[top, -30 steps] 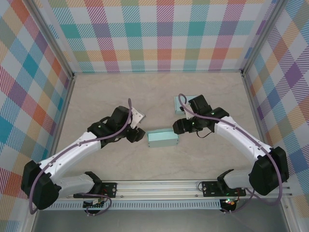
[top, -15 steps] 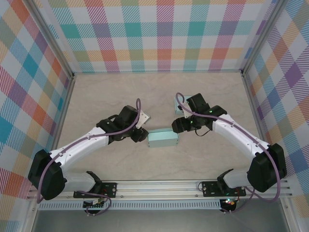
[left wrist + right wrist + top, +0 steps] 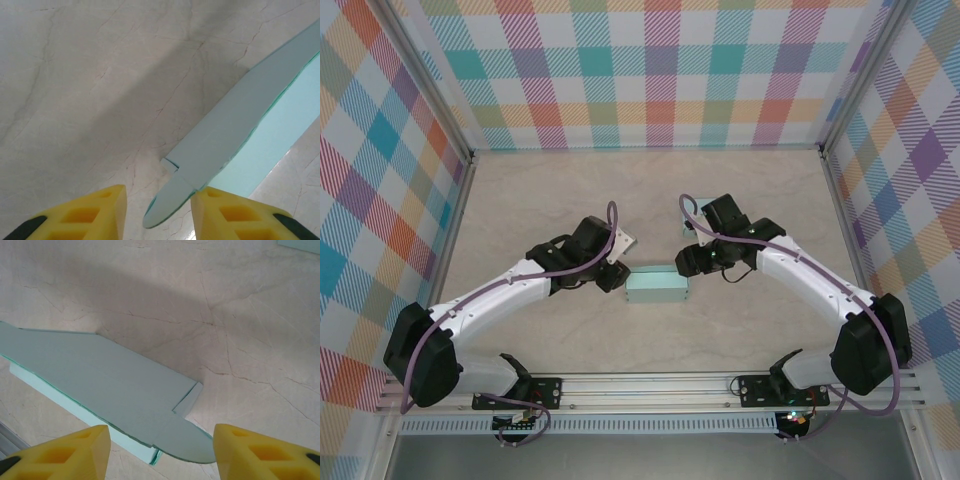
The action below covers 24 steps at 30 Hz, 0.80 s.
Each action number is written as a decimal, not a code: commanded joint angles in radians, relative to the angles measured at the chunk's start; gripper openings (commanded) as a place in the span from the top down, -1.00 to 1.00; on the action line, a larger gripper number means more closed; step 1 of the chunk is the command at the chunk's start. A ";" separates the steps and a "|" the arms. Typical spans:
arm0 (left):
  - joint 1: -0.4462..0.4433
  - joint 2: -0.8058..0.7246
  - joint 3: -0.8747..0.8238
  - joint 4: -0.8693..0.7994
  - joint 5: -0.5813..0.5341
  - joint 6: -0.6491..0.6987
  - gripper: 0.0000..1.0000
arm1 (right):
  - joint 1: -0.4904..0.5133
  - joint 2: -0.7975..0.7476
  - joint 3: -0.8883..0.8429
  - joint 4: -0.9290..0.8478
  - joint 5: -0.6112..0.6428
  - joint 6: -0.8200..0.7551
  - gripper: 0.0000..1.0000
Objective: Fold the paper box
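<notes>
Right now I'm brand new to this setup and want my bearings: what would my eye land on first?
First, the pale teal paper box at the middle of the table, with the left hand and right hand poised at its two ends. Up close, a rounded end flap sits between the left hand's yellow fingers. Around it all stand loud pastel plaid walls.

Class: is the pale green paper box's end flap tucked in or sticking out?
Sticking out: both wrist views show a rounded flap jutting unfolded beyond the end of the paper box.
</notes>
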<state>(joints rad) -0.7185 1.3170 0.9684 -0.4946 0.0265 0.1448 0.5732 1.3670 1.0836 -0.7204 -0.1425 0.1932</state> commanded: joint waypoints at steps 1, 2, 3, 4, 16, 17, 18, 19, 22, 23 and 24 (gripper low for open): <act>-0.012 0.012 0.030 -0.025 -0.017 -0.025 0.28 | 0.011 -0.002 0.023 -0.018 0.014 -0.010 -0.06; -0.012 0.013 0.032 -0.028 -0.019 -0.026 0.28 | 0.014 -0.002 0.022 -0.018 0.017 -0.008 -0.04; -0.014 0.016 0.033 -0.032 -0.020 -0.028 0.30 | 0.015 -0.003 0.021 -0.020 0.021 -0.006 -0.01; -0.015 0.017 0.033 -0.035 -0.020 -0.030 0.31 | 0.018 -0.003 0.019 -0.023 0.025 -0.006 0.03; -0.027 0.042 0.050 -0.058 -0.056 -0.042 0.55 | 0.034 0.005 0.016 -0.041 0.061 0.002 0.25; -0.027 0.042 0.049 -0.056 -0.056 -0.044 0.56 | 0.036 0.004 0.017 -0.043 0.063 0.003 0.26; -0.026 0.042 0.050 -0.055 -0.058 -0.048 0.57 | 0.038 0.004 0.016 -0.042 0.068 0.005 0.26; -0.027 0.042 0.049 -0.055 -0.059 -0.050 0.60 | 0.040 0.003 0.017 -0.043 0.074 0.006 0.25; -0.030 0.040 0.048 -0.052 -0.062 -0.048 0.61 | 0.043 -0.003 0.018 -0.045 0.085 0.006 0.17; -0.030 0.037 0.048 -0.052 -0.064 -0.045 0.61 | 0.045 -0.006 0.018 -0.048 0.088 0.006 0.13; -0.030 0.036 0.046 -0.051 -0.064 -0.039 0.61 | 0.045 -0.009 0.018 -0.047 0.090 0.005 0.10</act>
<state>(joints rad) -0.7376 1.3586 0.9848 -0.5247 -0.0246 0.1154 0.6106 1.3670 1.0840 -0.7277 -0.0784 0.2016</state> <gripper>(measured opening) 0.194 0.446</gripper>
